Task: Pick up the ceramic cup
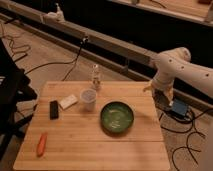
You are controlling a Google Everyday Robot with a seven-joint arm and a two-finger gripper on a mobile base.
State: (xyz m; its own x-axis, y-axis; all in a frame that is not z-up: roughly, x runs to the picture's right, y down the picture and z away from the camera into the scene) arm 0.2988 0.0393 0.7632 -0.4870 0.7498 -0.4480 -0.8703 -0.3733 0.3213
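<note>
We judge the pick barely begun: our gripper hangs at the table's edge, its jaws open, while the cup stands untouched, well apart from it, beyond the bowl.

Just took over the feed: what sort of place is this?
Probably a lab or workshop: loose cables on the floor, a long metal rail, a wooden table with the ceramic cup. The gripper hangs beside the table's far-right corner.
</note>
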